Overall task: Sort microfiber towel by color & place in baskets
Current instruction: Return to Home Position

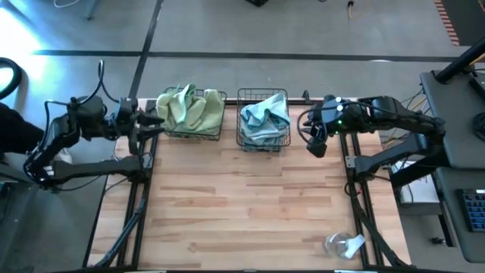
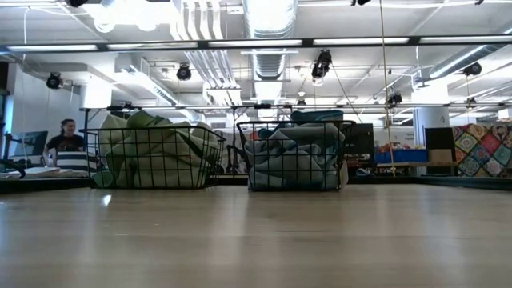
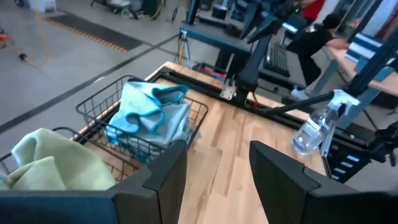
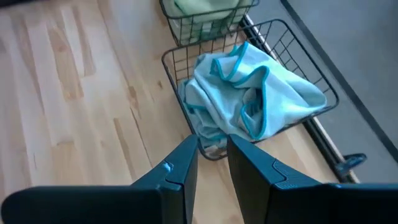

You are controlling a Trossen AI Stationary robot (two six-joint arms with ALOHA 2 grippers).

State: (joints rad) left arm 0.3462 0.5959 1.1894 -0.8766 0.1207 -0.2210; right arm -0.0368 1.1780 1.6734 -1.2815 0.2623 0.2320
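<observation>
Two black wire baskets stand side by side at the table's far edge. The left basket [image 1: 221, 135] holds light green microfiber towels [image 1: 189, 110], which heap above its rim [image 2: 152, 148]. The right basket [image 1: 241, 97] holds pale blue towels [image 1: 265, 117] with teal edging [image 4: 255, 93]. My left gripper [image 1: 155, 125] hovers just left of the green basket, open [image 3: 217, 168], with nothing between its fingers. My right gripper [image 1: 314, 144] hovers right of the blue basket; its fingers stand a narrow gap apart [image 4: 213, 155] and hold nothing. Neither gripper shows in the low view.
A clear plastic spray bottle [image 1: 345, 244] stands at the table's near right corner. Bare wooden tabletop [image 1: 242, 205] spreads in front of the baskets. A person [image 2: 66, 138] sits in the room beyond the table's left side.
</observation>
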